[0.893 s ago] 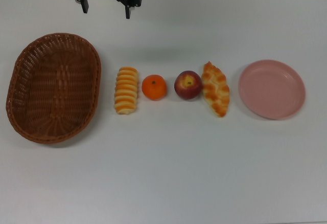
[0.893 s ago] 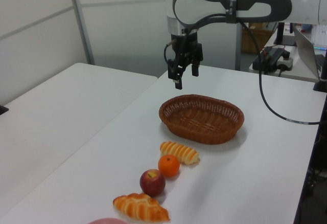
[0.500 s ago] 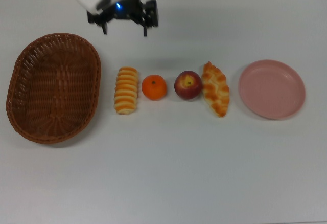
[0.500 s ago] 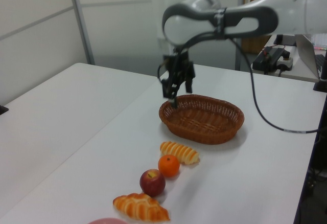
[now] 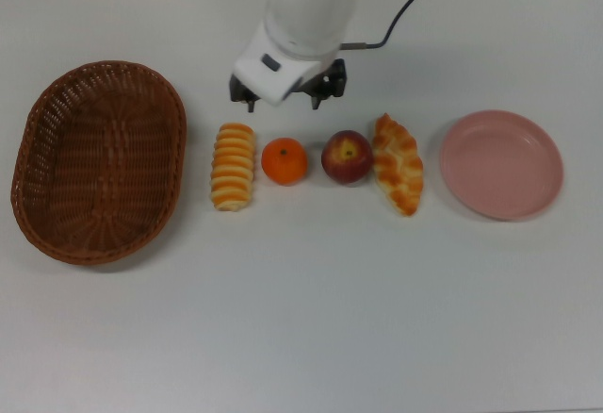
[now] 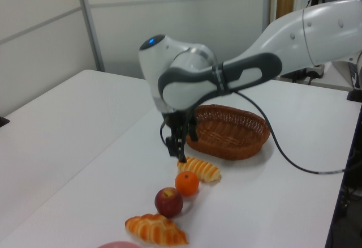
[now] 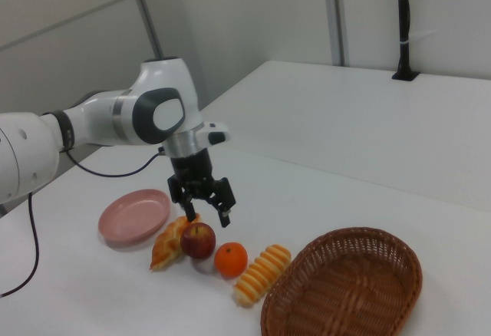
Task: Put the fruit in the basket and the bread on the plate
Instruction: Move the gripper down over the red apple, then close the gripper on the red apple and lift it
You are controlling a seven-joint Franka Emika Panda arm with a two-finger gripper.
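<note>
Currently the black two-finger claw (image 7: 206,205) hangs open, holding nothing. Below and a little in front of it sit the small bright orange mandarin (image 5: 285,161) and the dark red apple (image 5: 347,156).

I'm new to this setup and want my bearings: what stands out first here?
The white robot arm's open black gripper hangs over a row of food on the white table. In the top view the row runs ribbed loaf, orange mandarin, red apple, braided loaf. The empty wicker basket lies at the top view's left, the empty pink plate at its right.
</note>
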